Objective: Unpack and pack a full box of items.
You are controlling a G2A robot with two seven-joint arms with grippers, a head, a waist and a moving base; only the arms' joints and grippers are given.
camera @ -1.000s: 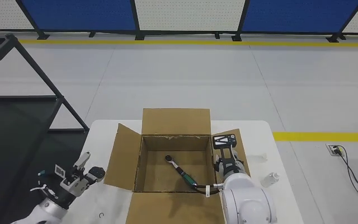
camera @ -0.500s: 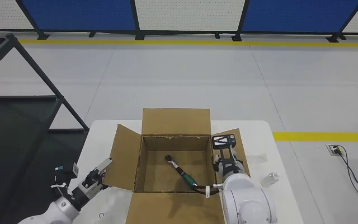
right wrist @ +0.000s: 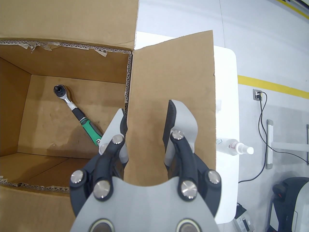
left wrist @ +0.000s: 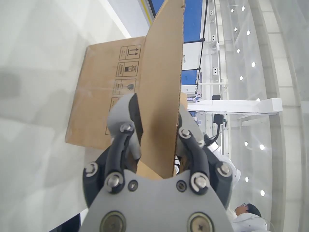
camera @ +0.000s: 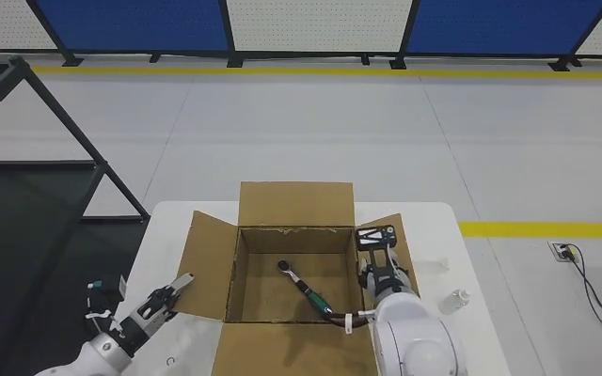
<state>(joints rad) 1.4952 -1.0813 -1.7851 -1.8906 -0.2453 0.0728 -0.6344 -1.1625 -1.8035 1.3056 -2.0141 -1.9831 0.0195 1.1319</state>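
An open cardboard box [camera: 296, 240] stands mid-table with all its flaps out. On its floor lies a ratchet wrench [camera: 306, 287] with a green handle [right wrist: 90, 130]. My left gripper [camera: 179, 285] is at the box's left flap [camera: 207, 263]. It is open, and the flap [left wrist: 161, 73] runs between its fingers [left wrist: 134, 112]. My right gripper [camera: 378, 246] is open astride the right flap [right wrist: 173, 68], one finger on the box's inner side and the other [right wrist: 177, 117] over the flap's upper face.
A small clear spray bottle [camera: 455, 301] lies on the white table [camera: 433, 226] right of the box. The far flap [camera: 296, 202] and near flap [camera: 282, 352] lie spread out. A black frame [camera: 56, 122] stands off the table's left side.
My left arm has swung in from the table's left edge to the box's left flap, which now sits between its fingers. The right arm and the wrench have not moved.
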